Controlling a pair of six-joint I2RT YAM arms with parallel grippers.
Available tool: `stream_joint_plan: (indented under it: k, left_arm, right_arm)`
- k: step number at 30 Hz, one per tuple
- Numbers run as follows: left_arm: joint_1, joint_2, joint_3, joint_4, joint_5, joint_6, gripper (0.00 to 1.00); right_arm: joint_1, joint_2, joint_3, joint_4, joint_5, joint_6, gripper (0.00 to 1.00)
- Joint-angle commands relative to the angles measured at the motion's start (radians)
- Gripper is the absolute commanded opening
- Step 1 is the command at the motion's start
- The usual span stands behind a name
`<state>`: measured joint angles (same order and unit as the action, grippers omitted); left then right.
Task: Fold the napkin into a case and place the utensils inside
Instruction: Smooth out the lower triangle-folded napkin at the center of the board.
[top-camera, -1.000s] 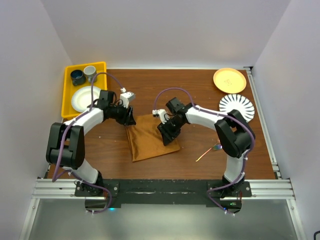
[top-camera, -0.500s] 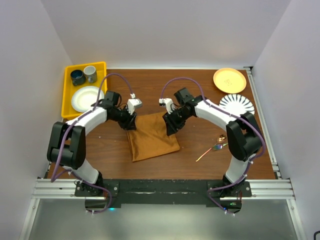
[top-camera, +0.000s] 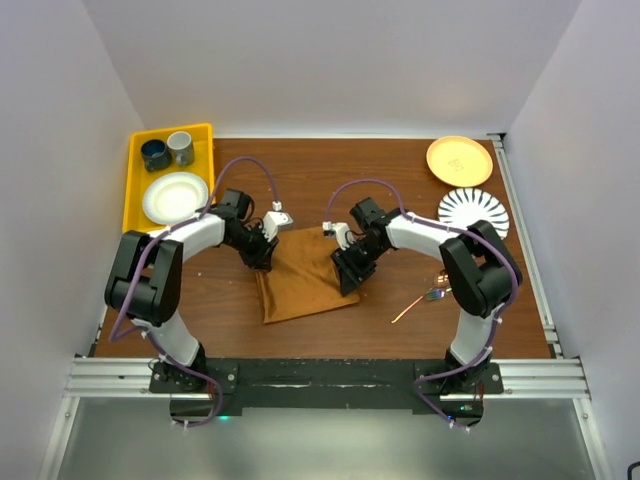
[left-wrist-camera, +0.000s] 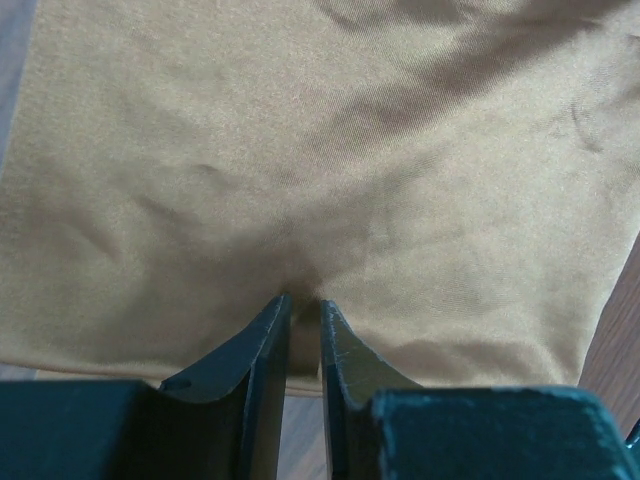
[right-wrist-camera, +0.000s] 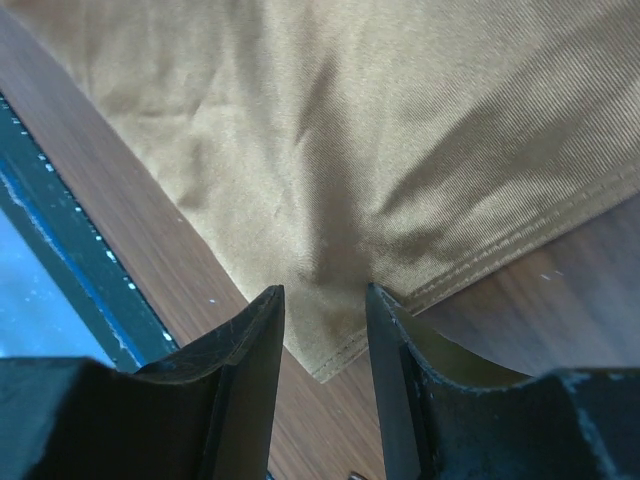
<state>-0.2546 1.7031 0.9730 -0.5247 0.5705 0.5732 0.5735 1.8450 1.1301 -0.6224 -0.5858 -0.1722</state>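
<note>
Wooden desk (top-camera: 400, 190): utensils (top-camera: 425, 300) lie near-right, well apart from the napkin (top-camera: 305, 285) at centre. On its right side, the right pincer (top-camera: 350, 278) straddles a corner, jaws apart, holding nothing. Farther back, the left pincer (top-camera: 262, 255) nips the far-left edge, cloth puckered between nearly closed jaws.

Centre of table (top-camera: 400, 180): napkin (top-camera: 300, 285) lying flat. At its upper-left corner, left gripper (top-camera: 263, 258); at its right edge near lower-right corner, right gripper (top-camera: 349, 280). Right of napkin, apart from it: utensils (top-camera: 425, 299). Upper left: tray (top-camera: 130, 215), cups (top-camera: 156, 154) behind plate (top-camera: 175, 196). Upper right: far plate (top-camera: 459, 160), near plate (top-camera: 473, 213) just below.
</note>
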Motion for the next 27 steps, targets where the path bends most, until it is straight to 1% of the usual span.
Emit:
stream_joint_plan:
  k: [1,6,8,9,11,12,13,14,15,16,17,18,19,22,27]
  left_arm:
    - [-0.011,0.015,0.015,-0.015,-0.001,0.056,0.23]
    - [-0.021,-0.005,0.01,-0.061,0.003,0.12,0.23]
    - [-0.011,-0.028,0.033,-0.078,0.064,0.12,0.25]
    - [0.02,-0.036,0.044,-0.093,0.148,0.105,0.28]
    - [0.085,-0.045,0.096,-0.097,0.221,0.068,0.32]
    - [0.107,-0.045,0.111,-0.078,0.273,0.015,0.33]
    - [0.132,-0.052,0.131,-0.061,0.299,-0.018,0.35]
    - [0.174,-0.057,0.136,-0.037,0.311,-0.054,0.39]
    - [0.192,-0.06,0.141,0.026,0.296,-0.143,0.41]
    - [0.205,-0.062,0.15,0.052,0.281,-0.183,0.42]
    - [0.222,-0.062,0.156,0.066,0.269,-0.208,0.46]
    - [0.225,-0.057,0.161,0.093,0.225,-0.263,0.47]
    - [0.227,-0.047,0.17,0.1,0.206,-0.28,0.48]
    - [0.229,-0.023,0.17,0.118,0.143,-0.348,0.52]
    - [0.23,0.038,0.176,0.123,0.109,-0.368,0.53]
  right_arm:
    - [0.019,-0.02,-0.035,0.024,-0.037,0.005,0.43]
    - [0.074,-0.059,-0.049,0.01,-0.058,-0.006,0.43]
    - [0.072,-0.072,-0.036,-0.002,-0.103,-0.001,0.46]
    - [0.071,-0.073,-0.011,-0.02,-0.127,0.0,0.48]
    - [0.057,-0.081,0.037,-0.026,-0.138,0.01,0.52]
    - [0.048,-0.082,0.051,-0.013,-0.14,0.032,0.53]
    - [0.036,-0.089,0.065,-0.005,-0.14,0.043,0.56]
    - [0.013,-0.09,0.097,0.001,-0.132,0.054,0.57]
    - [0.002,-0.089,0.114,0.013,-0.114,0.065,0.59]
    - [-0.009,-0.084,0.132,0.019,-0.074,0.068,0.59]
    - [-0.03,-0.075,0.166,0.027,-0.045,0.074,0.6]
    - [-0.044,-0.067,0.18,0.047,-0.02,0.088,0.61]
    - [-0.055,-0.056,0.195,0.055,0.024,0.089,0.61]
    - [-0.09,0.008,0.26,0.062,0.087,0.092,0.61]
    - [-0.119,0.109,0.336,0.085,0.152,0.092,0.62]
